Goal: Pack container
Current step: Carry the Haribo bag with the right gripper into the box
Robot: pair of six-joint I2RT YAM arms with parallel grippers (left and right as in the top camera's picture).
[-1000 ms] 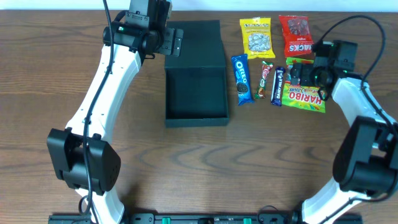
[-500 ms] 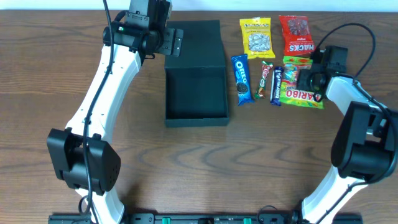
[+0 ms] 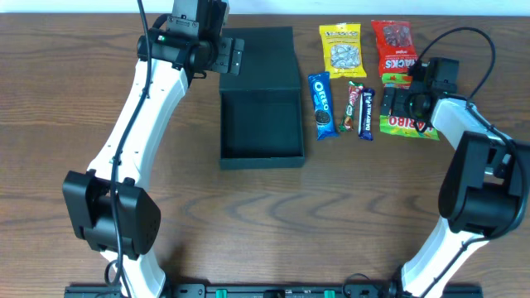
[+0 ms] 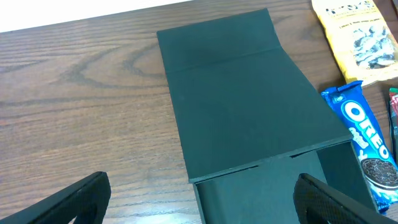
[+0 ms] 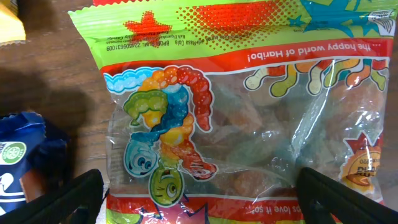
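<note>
The dark teal-black container [image 3: 261,124] lies at the middle back of the table with its flap lid [image 3: 262,56] folded open behind it; it looks empty. It fills much of the left wrist view [image 4: 242,112]. My left gripper [image 3: 234,58] is open and empty over the lid's left edge; its fingers [image 4: 202,205] straddle the box's left wall. My right gripper [image 3: 399,103] is open and low over the Haribo bag [image 3: 411,125]. In the right wrist view its fingers [image 5: 205,202] straddle the bag [image 5: 236,118]; I cannot tell whether they touch it.
Right of the container lie an Oreo pack [image 3: 321,103], two candy bars [image 3: 354,106] [image 3: 367,113], a yellow snack packet [image 3: 341,48] and a red packet [image 3: 393,47]. The blue bar's end [image 5: 25,162] lies just left of the Haribo bag.
My right gripper has moved toward the back and left over the Haribo bag, and the bag has shifted and turned a little. The left arm has not moved.
</note>
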